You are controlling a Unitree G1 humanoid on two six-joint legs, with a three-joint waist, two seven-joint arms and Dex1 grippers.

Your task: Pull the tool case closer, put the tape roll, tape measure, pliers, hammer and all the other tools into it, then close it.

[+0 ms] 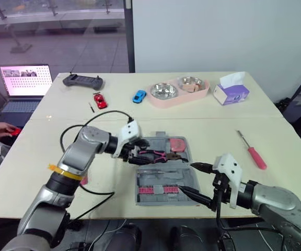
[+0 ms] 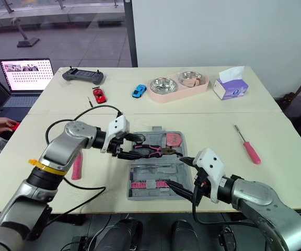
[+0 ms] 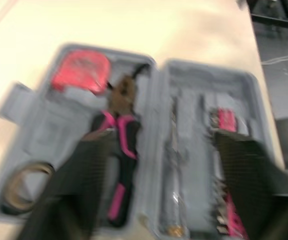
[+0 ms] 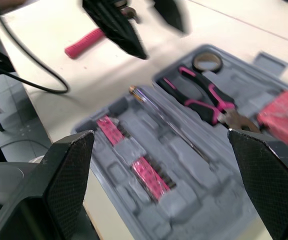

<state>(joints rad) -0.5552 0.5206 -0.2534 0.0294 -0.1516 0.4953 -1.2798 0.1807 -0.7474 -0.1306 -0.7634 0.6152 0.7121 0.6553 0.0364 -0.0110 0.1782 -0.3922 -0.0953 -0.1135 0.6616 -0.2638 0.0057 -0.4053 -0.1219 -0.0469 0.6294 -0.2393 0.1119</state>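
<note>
Left gripper (image 1: 134, 156): fingers partly open and closing, holding nothing, poised over the pliers (image 1: 158, 155), which lie in their recess. Right gripper (image 1: 188, 178): wide and also empty, at the near right side of the tool case (image 1: 166, 202).

The case lies open at the table's (image 1: 218, 130) near edge, between both arms. The tape measure (image 1: 177, 143) and tape roll (image 3: 26, 180) are seated inside.

A pink handle (image 2: 77, 168), probably the hammer, lies just left of the case. A red screwdriver (image 1: 255, 154) lies well to its right.

Assessment: the case is rigid moulded plastic, light and liable to slide, so steady one half and fold the other by its outer rim. The hammer is likely head-heavy, so grip it near the head.
</note>
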